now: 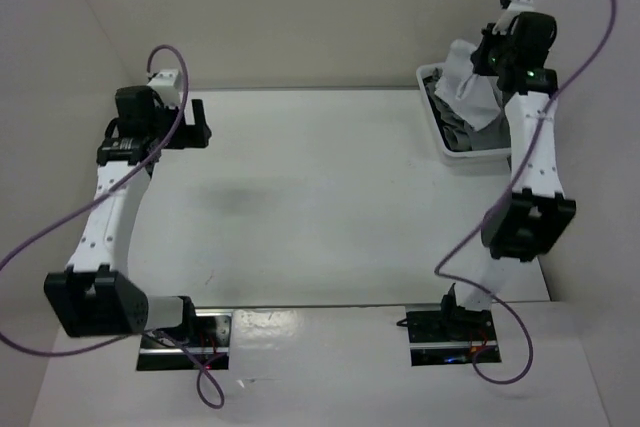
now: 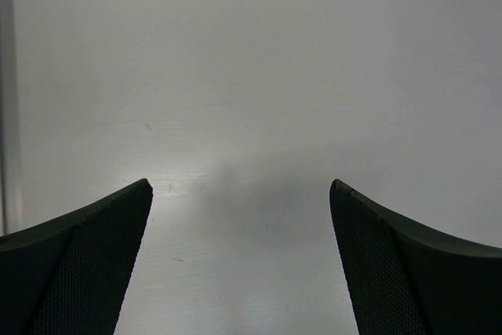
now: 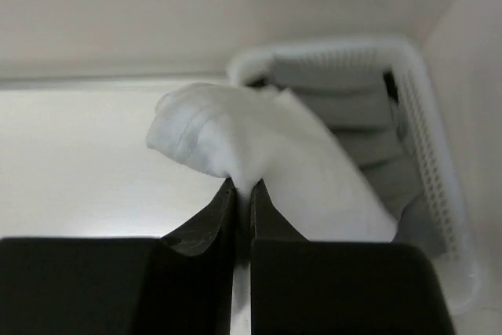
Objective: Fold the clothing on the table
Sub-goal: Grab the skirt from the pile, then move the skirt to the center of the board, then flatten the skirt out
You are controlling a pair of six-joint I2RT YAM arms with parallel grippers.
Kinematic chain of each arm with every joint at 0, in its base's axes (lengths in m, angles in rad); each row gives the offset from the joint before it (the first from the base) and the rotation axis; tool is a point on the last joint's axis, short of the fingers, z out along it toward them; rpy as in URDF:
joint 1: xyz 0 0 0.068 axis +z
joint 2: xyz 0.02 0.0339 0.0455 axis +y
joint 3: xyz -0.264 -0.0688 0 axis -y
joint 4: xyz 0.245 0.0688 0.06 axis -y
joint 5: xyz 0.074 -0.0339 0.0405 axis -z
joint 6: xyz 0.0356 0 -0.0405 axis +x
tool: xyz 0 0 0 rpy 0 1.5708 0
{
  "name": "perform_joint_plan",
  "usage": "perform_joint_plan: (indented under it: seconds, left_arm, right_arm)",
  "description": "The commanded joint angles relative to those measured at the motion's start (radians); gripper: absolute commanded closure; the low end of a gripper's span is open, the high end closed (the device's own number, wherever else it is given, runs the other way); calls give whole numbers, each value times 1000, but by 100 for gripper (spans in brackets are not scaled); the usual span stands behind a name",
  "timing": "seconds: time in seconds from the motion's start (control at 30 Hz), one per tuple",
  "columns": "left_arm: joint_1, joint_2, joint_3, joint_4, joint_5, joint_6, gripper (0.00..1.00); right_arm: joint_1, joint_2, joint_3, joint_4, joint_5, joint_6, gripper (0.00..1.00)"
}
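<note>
Clothing (image 1: 466, 85) is seen as a white bunched piece at the upper right of the top view, lifted partly out of a white slatted basket (image 1: 470, 157) that stands at the far right corner of the table (image 1: 320, 197); grey fabric is seen lying inside the basket. The piece is gripped by the right gripper (image 3: 241, 187), whose jaws are pressed together on a fold of the cloth, with only a thin slit visible between them in the right wrist view. From that pinch the cloth is draped away and to the right, toward the basket, and no clear long axis can be read from the crumpled shape. The middle of the table, where folding is judged to be done, lies left of and below the held piece in the top view, so the coming move is judged to turn on the cloth being carried out of the basket toward the centre. The left gripper (image 1: 198, 123) is held at the upper left, well apart from the cloth, with its jaws spread wide and nothing between them. The right arm is by far the nearer to the garment.
</note>
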Motion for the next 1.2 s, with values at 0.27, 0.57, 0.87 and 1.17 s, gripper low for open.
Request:
perform_joint_plan:
  seconds: [0.27, 0.57, 0.87, 1.17]
  left_arm:
    - [6, -522, -43, -34, 113, 43, 0]
    - [6, -632, -155, -62, 152, 54, 0]
    - [-17, -380, -144, -186, 273, 152, 0]
    - [-29, -262, -153, -183, 221, 164, 0]
  right_arm:
    - [394, -591, -329, -129, -189, -102, 100]
    - [415, -581, -579, -61, -216, -158, 52]
    - [465, -502, -693, 77, 105, -199, 13]
    - [783, -355, -773, 26, 291, -306, 14]
